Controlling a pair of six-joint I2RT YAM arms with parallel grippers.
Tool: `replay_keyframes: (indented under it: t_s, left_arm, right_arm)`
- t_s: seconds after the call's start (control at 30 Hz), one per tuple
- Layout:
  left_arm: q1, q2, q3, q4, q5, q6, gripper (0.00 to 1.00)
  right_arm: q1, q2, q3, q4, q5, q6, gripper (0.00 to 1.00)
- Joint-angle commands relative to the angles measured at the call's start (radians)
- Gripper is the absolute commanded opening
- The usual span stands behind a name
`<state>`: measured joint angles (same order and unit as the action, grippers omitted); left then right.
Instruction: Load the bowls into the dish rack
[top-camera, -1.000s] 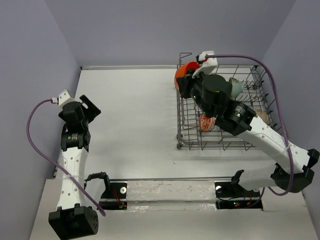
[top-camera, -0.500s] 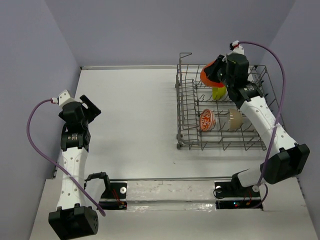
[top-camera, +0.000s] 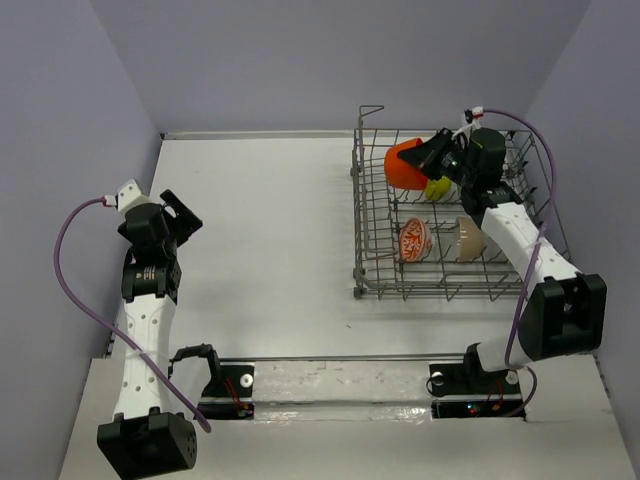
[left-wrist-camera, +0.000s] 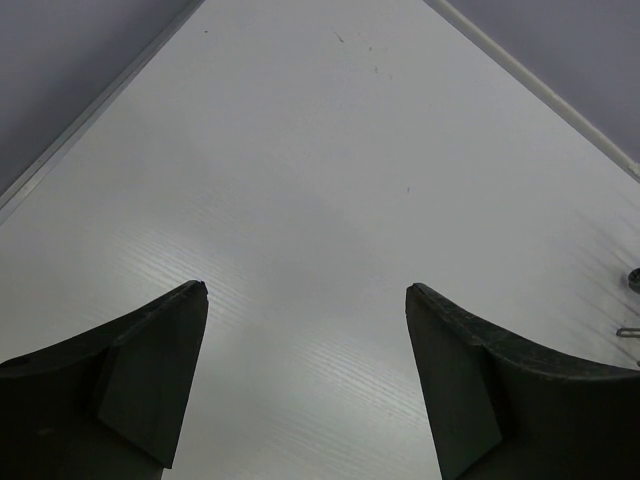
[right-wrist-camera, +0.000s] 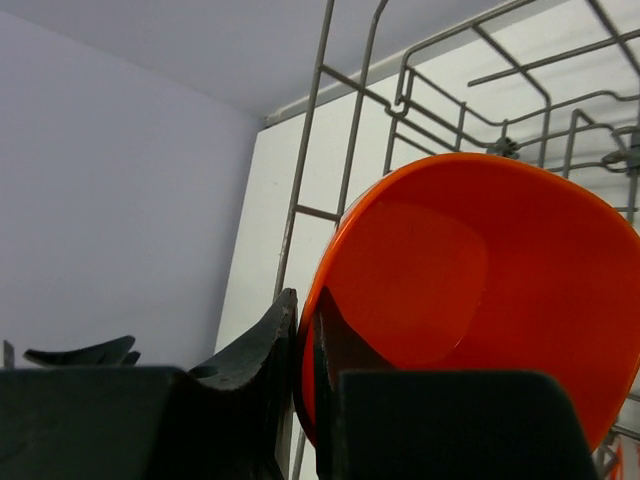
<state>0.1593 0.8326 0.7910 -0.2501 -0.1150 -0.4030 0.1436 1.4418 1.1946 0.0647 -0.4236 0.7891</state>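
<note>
The grey wire dish rack (top-camera: 375, 283) stands at the right of the table. My right gripper (top-camera: 428, 158) is shut on the rim of the orange-red bowl (top-camera: 403, 165), holding it over the rack's far part; in the right wrist view the rim (right-wrist-camera: 305, 330) is pinched between the fingers. Behind it a lime-yellow bowl (top-camera: 437, 187) sits in the rack. A white bowl with red patterning (top-camera: 414, 241) and a cream bowl (top-camera: 468, 239) stand on edge lower in the rack. My left gripper (top-camera: 180, 212) is open over bare table at the left.
Grey walls close in the table at the back and both sides. The rack's tall wire sides (right-wrist-camera: 312, 120) rise around the held bowl. A purple cable (top-camera: 75, 270) loops beside the left arm.
My right arm has swung the orange-red bowl from the rack's far left corner toward the far right, then back a little left and lower. The left arm has stayed still.
</note>
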Motion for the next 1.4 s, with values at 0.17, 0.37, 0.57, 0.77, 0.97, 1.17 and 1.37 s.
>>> replay_keyframes:
  t_s: [0.17, 0.37, 0.57, 0.77, 0.97, 1.17, 1.37]
  left_arm:
    - [0.008, -0.009, -0.012, 0.046, 0.009, 0.006, 0.89]
    - [0.009, -0.012, -0.013, 0.045, 0.006, 0.006, 0.89]
    - [0.009, -0.009, -0.013, 0.045, 0.005, 0.007, 0.89]
    - [0.009, -0.009, -0.012, 0.044, 0.005, 0.006, 0.89]
    - [0.009, -0.010, -0.013, 0.043, 0.005, 0.006, 0.89]
    - [0.009, -0.012, -0.013, 0.044, 0.005, 0.006, 0.89]
    - [0.008, -0.012, -0.013, 0.043, 0.006, 0.007, 0.89]
  right_arm:
    - [0.005, 0.037, -0.084, 0.323, -0.193, 0.165, 0.01]
    - [0.005, 0.074, -0.133, 0.423, -0.222, 0.223, 0.01]
    - [0.005, 0.115, -0.165, 0.512, -0.265, 0.298, 0.01]
    - [0.005, 0.146, -0.182, 0.547, -0.277, 0.331, 0.01]
    - [0.005, 0.193, -0.190, 0.595, -0.299, 0.375, 0.01]
    - [0.005, 0.220, -0.196, 0.601, -0.302, 0.383, 0.01]
    - [0.005, 0.253, -0.190, 0.615, -0.316, 0.392, 0.01]
